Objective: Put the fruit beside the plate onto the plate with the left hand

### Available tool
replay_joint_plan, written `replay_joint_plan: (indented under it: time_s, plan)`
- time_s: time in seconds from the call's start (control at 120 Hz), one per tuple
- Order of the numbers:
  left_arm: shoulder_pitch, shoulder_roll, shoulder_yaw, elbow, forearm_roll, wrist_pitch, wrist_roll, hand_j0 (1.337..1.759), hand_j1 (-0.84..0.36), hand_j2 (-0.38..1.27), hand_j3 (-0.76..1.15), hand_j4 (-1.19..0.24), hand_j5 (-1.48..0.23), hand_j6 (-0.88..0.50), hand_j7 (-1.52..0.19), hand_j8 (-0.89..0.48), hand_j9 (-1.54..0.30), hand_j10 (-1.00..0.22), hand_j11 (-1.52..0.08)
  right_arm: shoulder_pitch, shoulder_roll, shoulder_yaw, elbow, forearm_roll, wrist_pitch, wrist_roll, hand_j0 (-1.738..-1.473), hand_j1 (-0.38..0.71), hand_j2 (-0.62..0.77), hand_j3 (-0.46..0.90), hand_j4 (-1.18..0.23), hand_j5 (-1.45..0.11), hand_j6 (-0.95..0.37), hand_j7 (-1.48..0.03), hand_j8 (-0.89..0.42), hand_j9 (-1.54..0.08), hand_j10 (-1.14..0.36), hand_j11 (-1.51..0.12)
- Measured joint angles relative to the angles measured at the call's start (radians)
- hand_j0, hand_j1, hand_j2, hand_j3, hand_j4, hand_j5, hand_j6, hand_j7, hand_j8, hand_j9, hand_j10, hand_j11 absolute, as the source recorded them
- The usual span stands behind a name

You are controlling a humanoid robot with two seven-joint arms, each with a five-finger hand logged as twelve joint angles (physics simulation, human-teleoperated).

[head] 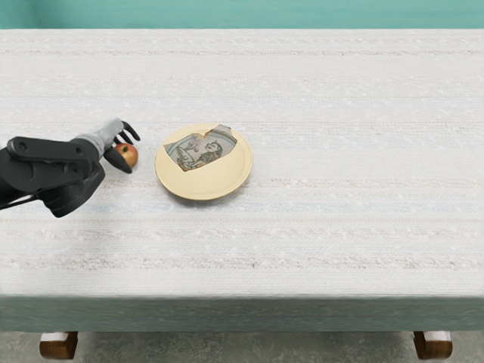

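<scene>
Red-and-yellow fruit [128, 156] sits just left of the plate [201, 190], near it but not touching, with the left hand [115, 145] closed round it. The dark fingers [131, 134] curl over its far side and the thumb [121, 164] comes under its near side, so the fruit is pinched between them. Only its right cheek shows. Whether it has left the tabletop [340, 227] I cannot tell. The right arm is out of view.

The hold is the main risk. The fruit is round and looks smooth, and the grip seems to be at the fingertips and not deep in the palm. If the clasp is off-centre, a lift could squeeze the fruit out towards the plate or away across the cloth. Once loose on a flat tabletop it would roll freely, possibly out of easy reach.

The carry is short, but the plate's raised rim stands in the way. Too low a sweep to the right could knock the fruit or the fingertips against the rim and shove the light plate aside, or tip its edge.

Release is the last hazard. Let go from any height, or near the sloping border, and the fruit may roll off again. It would be safer set down low over the patterned middle [200, 150].
</scene>
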Motion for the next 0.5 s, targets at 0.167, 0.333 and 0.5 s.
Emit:
replay_joint_plan:
  time_s: [0.167, 0.333, 0.5]
  plan:
    - [0.010, 0.000, 0.000, 0.011, 0.001, 0.000, 0.000, 1.657, -0.26, 0.16, 0.00, -0.53, -0.69, -0.49, -0.69, -0.49, -0.69, -0.52, -0.69, 0.000, 0.000, 0.000, 0.000, 0.000, 0.000, 0.000, -1.658, -0.35, 0.00, 0.00, 0.00, 0.00, 0.00, 0.00, 0.00, 0.00, 0.00, 0.00]
    - [0.011, 0.000, -0.001, 0.016, -0.001, 0.000, 0.000, 1.654, -0.27, 0.24, -0.04, -0.57, -0.73, -0.50, -0.74, -0.50, -0.74, -0.56, -0.74, 0.000, 0.000, 0.000, 0.000, 0.000, 0.000, 0.000, -1.658, -0.35, 0.00, 0.00, 0.00, 0.00, 0.00, 0.00, 0.00, 0.00, 0.00, 0.00]
    - [-0.014, 0.005, -0.001, 0.009, -0.006, -0.001, 0.000, 1.655, -0.26, 0.22, -0.02, -0.59, -0.78, -0.48, -0.79, -0.47, -0.78, -0.59, -0.78, 0.000, 0.000, 0.000, 0.000, 0.000, 0.000, 0.000, -1.658, -0.35, 0.00, 0.00, 0.00, 0.00, 0.00, 0.00, 0.00, 0.00, 0.00, 0.00]
